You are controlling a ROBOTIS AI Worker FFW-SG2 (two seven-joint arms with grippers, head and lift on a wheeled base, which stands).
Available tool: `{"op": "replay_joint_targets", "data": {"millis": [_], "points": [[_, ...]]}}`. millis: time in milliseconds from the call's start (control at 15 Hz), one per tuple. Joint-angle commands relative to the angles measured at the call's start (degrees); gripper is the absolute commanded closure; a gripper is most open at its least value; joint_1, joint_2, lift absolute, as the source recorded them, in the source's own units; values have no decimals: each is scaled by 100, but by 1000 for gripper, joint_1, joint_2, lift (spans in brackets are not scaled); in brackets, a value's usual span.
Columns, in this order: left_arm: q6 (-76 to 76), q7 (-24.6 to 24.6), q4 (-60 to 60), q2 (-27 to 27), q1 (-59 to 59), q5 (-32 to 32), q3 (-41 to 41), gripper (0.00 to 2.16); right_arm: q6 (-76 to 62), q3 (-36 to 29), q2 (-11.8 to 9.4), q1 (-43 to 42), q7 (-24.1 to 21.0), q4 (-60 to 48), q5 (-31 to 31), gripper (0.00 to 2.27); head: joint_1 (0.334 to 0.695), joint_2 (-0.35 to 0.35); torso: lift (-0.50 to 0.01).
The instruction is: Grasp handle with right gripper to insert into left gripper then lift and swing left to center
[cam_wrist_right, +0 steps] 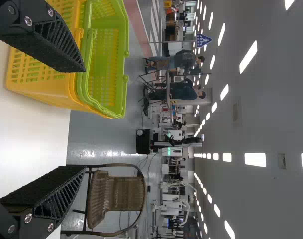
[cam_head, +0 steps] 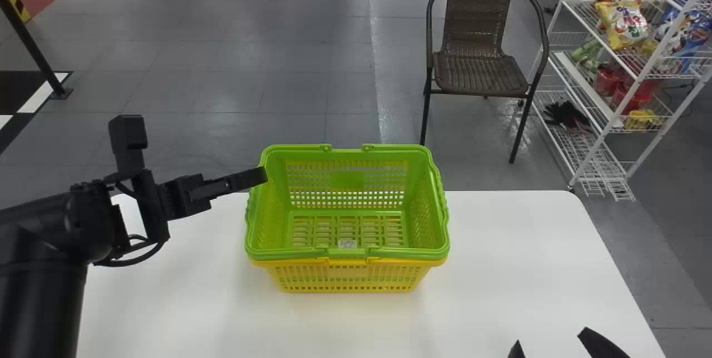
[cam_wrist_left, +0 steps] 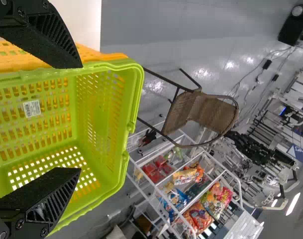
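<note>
My left gripper [cam_head: 263, 175] is at the left rim of the green basket [cam_head: 347, 180], pointing at it; whether they touch I cannot tell. The green basket is nested upright in a yellow basket [cam_head: 347, 277], its handles lying flat along the rim. In the left wrist view my left gripper [cam_wrist_left: 81, 118] is open, with the green basket [cam_wrist_left: 99, 99] beyond its fingers. Low at the right of the head view is my right gripper [cam_head: 549, 340], apart from the baskets. In the right wrist view my right gripper [cam_wrist_right: 85, 118] is open and empty, the yellow basket [cam_wrist_right: 42, 82] farther off.
The baskets stand on a white table [cam_head: 512, 247], near its far edge. Behind it is a brown wicker chair [cam_head: 481, 41]. A white wire shelf [cam_head: 617, 58] with snack bags stands at the far right.
</note>
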Motion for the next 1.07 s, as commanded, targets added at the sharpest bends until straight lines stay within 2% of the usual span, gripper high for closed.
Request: {"op": "replay_joint_targets", "data": {"millis": [0,667,1000], "points": [[-102,-42,734,104,-324,-30,26,60,-18,-8,0,1,0,1,0,120,695,-7,0],[-155,-508,2000,350,-992,-214,-177,60,-18,-8,0,18,0,1,0,120,695,2,0],[-190,-525,2255,359,-1053,-223,-203,60,-36,-17,-9,27,0,-8,0,120,695,-3,0]]}}
